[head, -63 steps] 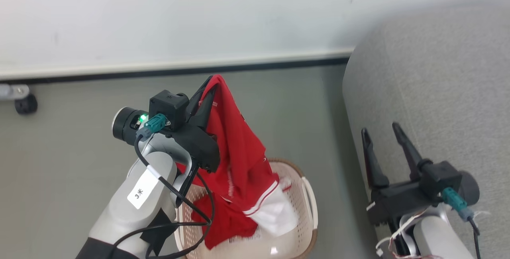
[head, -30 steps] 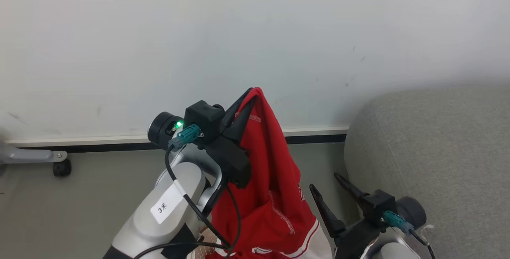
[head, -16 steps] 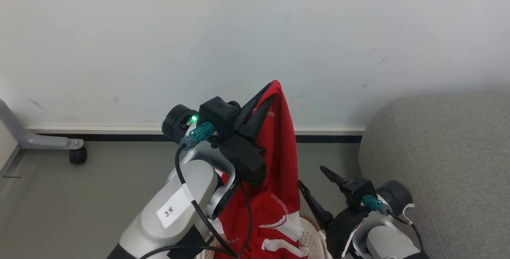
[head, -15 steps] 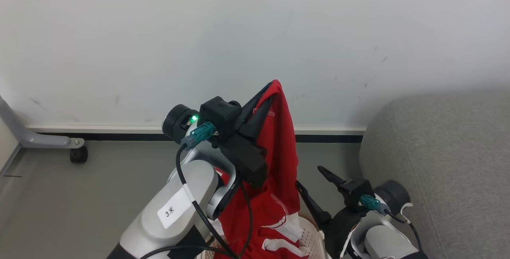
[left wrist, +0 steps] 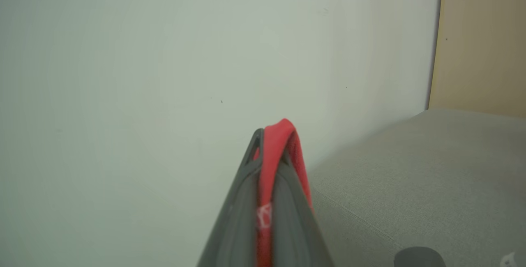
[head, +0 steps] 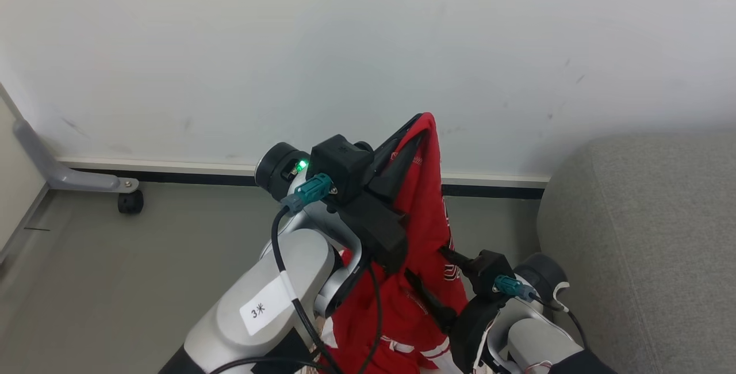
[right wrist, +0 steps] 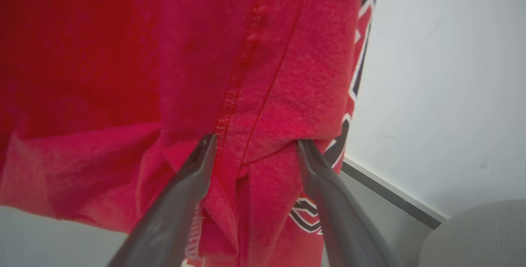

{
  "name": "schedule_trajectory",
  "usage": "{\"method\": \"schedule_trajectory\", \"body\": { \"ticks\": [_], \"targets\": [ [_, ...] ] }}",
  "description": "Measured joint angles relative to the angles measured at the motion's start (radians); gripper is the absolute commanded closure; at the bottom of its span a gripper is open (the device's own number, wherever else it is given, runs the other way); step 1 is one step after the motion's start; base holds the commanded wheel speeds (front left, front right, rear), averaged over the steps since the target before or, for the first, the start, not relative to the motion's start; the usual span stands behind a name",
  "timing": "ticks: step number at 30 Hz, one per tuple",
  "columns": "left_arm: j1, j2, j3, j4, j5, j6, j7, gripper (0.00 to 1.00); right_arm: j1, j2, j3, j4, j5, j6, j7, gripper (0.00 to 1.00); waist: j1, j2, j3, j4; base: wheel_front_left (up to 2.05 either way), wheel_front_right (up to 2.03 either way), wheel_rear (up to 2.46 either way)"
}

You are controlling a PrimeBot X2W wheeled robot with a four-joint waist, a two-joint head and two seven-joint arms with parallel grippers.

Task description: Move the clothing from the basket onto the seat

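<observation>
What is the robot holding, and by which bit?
The left gripper pinches a fold at the top of the red soft-fabric garment, which hangs below. The right gripper is open, its fingers astride the hanging cloth, not closed on it.

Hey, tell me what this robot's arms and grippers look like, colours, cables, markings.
Both forearms are silver-grey shells ending in black wrist blocks. The left gripper and right gripper each have two long, tapering dark fingers. A teal connector with a black cable plugs in at each wrist; a green light glows by the left one. The left forearm bears a white label with dark characters.
</observation>
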Motion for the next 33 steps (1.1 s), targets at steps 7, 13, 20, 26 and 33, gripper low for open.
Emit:
{"method": "schedule_trajectory", "body": {
  "ticks": [7,13,20,26,33],
  "targets": [
    [-0.012,0.0,-0.016,-0.021,-0.011,0.012,0.005,1.0,-0.054,0.003,0.093,0.017,0.07,0.0,0.0,0.0,-0.0001,0.0,0.016,0.024,0.0,0.0,0.0],
    [-0.012,0.0,-0.016,-0.023,-0.014,0.021,0.007,1.0,-0.105,0.004,0.153,0.017,0.115,0.0,0.0,0.24,-0.0001,0.0,0.027,0.033,0.0,0.0,0.0],
    [-0.011,0.007,0.002,-0.023,-0.016,0.038,0.008,1.0,-0.158,0.005,0.164,0.015,0.177,0.0,0.0,1.0,0.0,0.0,0.036,0.02,0.0,0.0,0.0],
    [-0.002,0.029,0.022,-0.012,-0.024,0.048,0.008,1.0,-0.166,0.0,0.188,0.012,0.208,0.0,0.0,1.0,0.0,0.0,0.042,-0.01,0.0,0.0,0.0],
    [0.052,0.067,0.06,0.016,-0.058,0.066,-0.002,1.0,-0.215,-0.072,0.186,-0.016,0.232,0.0,0.0,1.0,-0.0001,0.0,0.044,-0.058,0.0,0.0,0.0]
  ]
}}
